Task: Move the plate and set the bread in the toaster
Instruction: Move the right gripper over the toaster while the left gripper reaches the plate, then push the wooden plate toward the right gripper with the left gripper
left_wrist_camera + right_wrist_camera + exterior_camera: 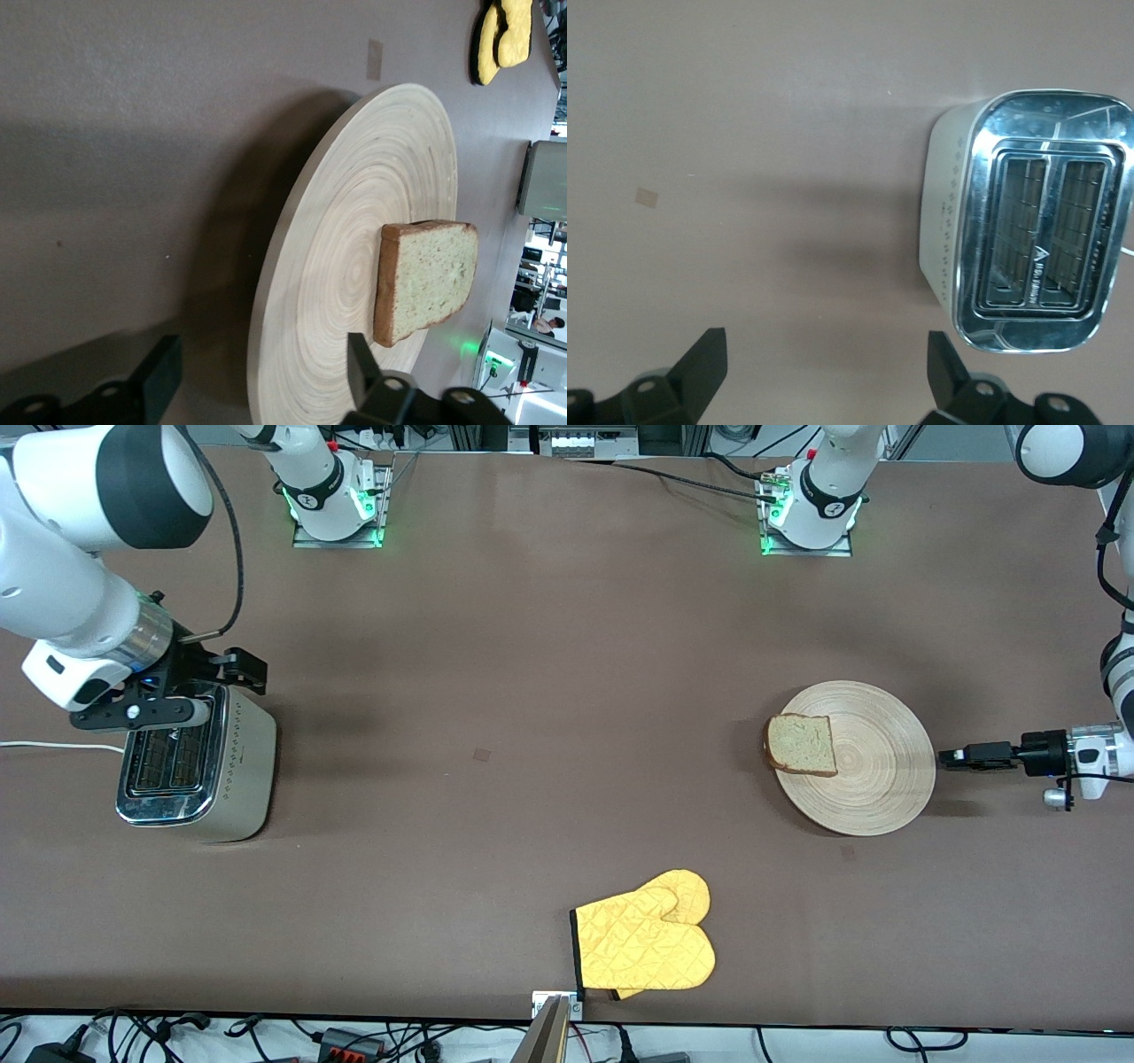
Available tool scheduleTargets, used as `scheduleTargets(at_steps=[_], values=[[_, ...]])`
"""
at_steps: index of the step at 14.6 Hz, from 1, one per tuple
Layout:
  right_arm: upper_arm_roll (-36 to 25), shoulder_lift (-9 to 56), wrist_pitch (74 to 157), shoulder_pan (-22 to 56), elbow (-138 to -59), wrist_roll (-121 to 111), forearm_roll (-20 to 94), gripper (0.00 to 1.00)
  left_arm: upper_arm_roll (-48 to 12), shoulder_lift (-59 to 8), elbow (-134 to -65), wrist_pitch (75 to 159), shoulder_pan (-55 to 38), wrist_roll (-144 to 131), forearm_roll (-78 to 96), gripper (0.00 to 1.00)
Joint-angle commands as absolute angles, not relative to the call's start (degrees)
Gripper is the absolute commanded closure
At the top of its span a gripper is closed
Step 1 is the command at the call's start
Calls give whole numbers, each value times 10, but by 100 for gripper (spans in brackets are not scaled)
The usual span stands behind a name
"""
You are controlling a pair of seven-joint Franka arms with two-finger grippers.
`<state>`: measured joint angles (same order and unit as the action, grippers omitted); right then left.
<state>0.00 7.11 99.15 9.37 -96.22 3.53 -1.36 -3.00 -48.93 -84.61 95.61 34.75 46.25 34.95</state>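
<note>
Wooden plate lies flat; left gripper and right gripper wide.

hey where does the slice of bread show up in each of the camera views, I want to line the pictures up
Front view: the bread lies on the wooden plate, at the plate's edge toward the right arm's end of the table.
Left wrist view: the bread is in the lower right of the frame, on the plate.
Right wrist view: not in it; only the toaster shows.
Shared landmark: the toaster, also in the front view and at the left wrist view's edge.
</note>
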Motion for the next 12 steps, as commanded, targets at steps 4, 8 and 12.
scheduleTargets(at_steps=[4, 8, 12], values=[[-1, 76, 996, 111, -951, 44, -9, 0, -37, -505, -849, 934, 352, 481, 360, 53], [-1, 76, 1002, 116, -951, 44, -9, 0, -39, -514, -848, 904, 349, 484, 359, 72], [-1, 76, 1001, 120, -947, 42, -12, 0, -39, -518, -846, 900, 350, 486, 359, 90]])
